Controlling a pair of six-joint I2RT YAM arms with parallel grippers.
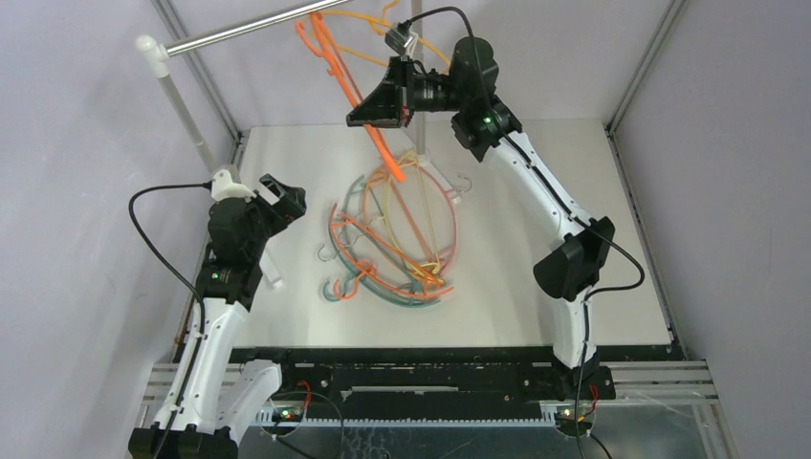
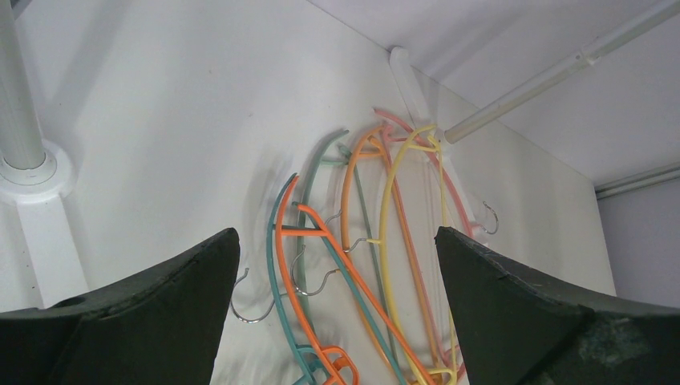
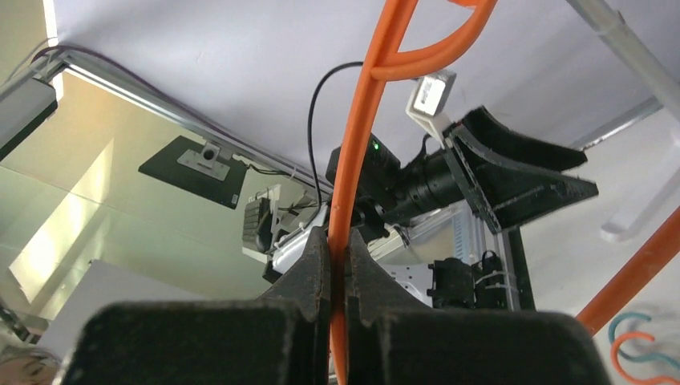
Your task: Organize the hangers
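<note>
left gripper (image 1: 290, 198): is spread wide, nothing is held, left side of table (image 1: 536, 287) | hangers (image 1: 397, 239): are piled mid-table | orange hanger (image 1: 381, 145): is pinched tight by right gripper (image 1: 368, 115), held high near rail (image 1: 249, 31)

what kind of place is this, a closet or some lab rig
Most likely a robotics lab test cell, not a home closet: a white table boxed in by grey panels, a silver rail on white posts, and coloured hangers heaped on it.
</note>
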